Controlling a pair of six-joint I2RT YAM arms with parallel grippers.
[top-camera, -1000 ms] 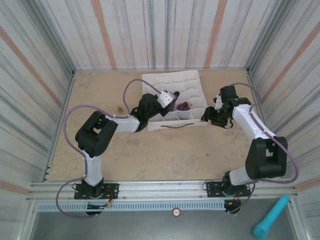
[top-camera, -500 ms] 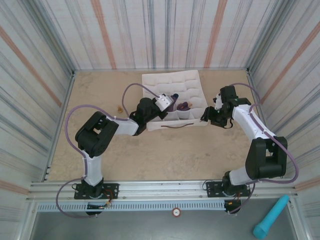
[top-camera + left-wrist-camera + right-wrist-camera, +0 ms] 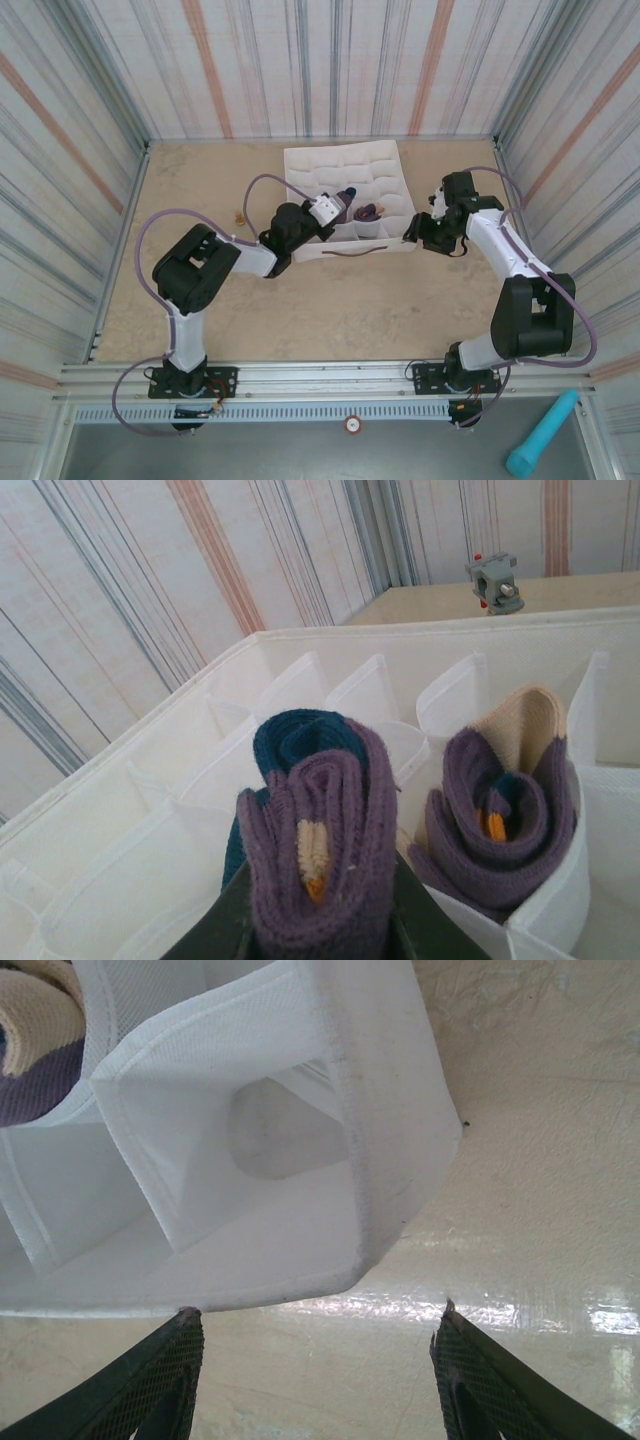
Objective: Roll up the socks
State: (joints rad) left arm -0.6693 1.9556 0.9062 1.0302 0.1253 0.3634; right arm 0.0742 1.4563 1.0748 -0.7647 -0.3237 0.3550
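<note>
My left gripper (image 3: 318, 925) is pinched narrow on a rolled sock (image 3: 315, 830). It's purple, with a teal layer at the back and a bit of orange peeking out of the coil. I'd guess the pinch sits low across the roll so it can't spring open. The roll hangs at the mouth of a cell in the white divider box (image 3: 130, 800); can't tell from here if its bottom is seated. Right next door the other sock (image 3: 500, 810) is rolled up in its own cell, tan toe at the back, so that one looks done. My right gripper (image 3: 315, 1380) has its jaws wide with nothing in them, hovering just off the box's near right corner above the table (image 3: 520, 1110). My guess is it's parked there to steady the box if it slides. I'd push the roll down next, then let go.
</note>
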